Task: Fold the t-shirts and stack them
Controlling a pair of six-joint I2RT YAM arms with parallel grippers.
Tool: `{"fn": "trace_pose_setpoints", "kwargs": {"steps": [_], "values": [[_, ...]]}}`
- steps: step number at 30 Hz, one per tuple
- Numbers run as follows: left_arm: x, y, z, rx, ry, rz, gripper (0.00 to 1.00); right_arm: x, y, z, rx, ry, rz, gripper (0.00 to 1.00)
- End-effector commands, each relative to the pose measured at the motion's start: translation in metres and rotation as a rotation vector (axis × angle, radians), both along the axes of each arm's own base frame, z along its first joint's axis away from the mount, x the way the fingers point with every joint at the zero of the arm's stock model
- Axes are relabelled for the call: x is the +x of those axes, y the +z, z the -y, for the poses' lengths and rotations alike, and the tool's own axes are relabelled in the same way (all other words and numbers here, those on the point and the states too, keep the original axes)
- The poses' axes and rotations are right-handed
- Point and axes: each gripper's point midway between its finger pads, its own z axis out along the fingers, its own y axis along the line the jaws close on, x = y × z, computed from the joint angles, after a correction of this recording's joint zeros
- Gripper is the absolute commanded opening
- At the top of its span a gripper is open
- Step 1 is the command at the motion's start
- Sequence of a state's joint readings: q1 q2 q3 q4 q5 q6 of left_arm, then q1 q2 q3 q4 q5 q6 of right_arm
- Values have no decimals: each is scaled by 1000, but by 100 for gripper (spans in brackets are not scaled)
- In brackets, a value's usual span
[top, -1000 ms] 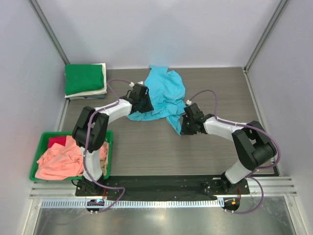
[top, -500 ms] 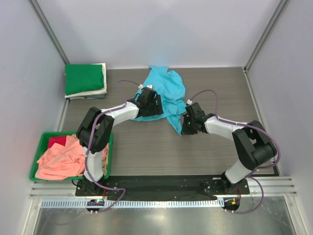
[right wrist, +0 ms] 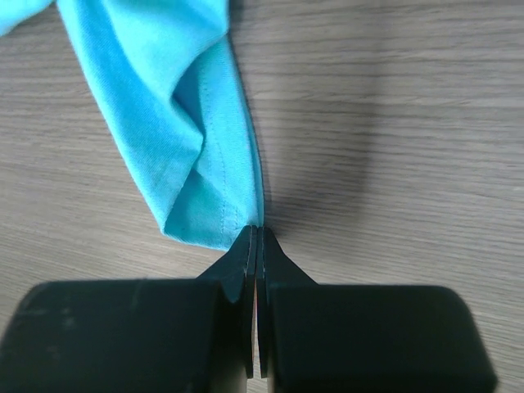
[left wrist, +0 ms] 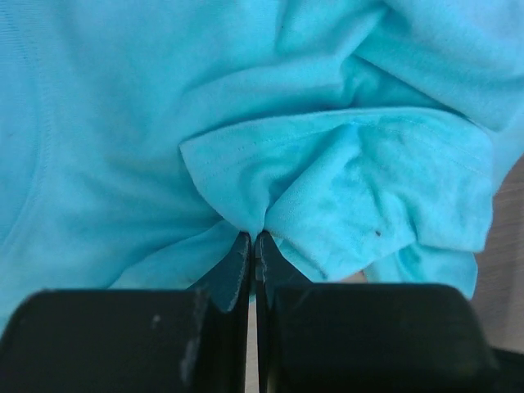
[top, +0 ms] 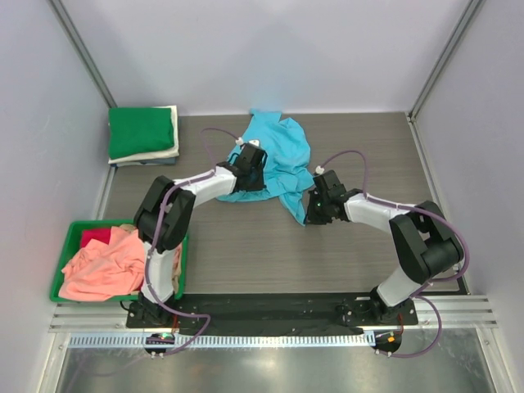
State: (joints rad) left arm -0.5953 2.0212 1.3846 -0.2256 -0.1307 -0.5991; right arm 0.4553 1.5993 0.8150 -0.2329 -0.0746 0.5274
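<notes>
Two pairs of jaws clamp the blue shirt (top: pixel 286 151): soft, limp, light cloth, likely best pinched at its hems.

No writing, label, brand, number or sign can be read in any view. The sky-blue t-shirt (left wrist: pixel 327 164) shows only plain cloth and stitched hems up close. The folded green t-shirt (top: pixel 141 131) at 10 o'clock and the green bin (top: pixel 72 232) at 8 o'clock are too small to show any marking.
</notes>
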Motion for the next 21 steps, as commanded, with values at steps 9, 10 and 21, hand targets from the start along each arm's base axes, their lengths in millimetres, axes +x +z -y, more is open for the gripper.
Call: {"fn": "trace_pose_setpoints", "kwargs": {"steps": [9, 10, 21], "values": [[-70, 139, -73, 28, 45, 170, 1, 2, 15, 53, -14, -183, 19, 1], [-81, 133, -76, 17, 43, 149, 7, 2, 16, 58, -13, -205, 20, 1], [-194, 72, -132, -69, 171, 70, 93, -22, -7, 82, -48, -268, -42, 1]]}}
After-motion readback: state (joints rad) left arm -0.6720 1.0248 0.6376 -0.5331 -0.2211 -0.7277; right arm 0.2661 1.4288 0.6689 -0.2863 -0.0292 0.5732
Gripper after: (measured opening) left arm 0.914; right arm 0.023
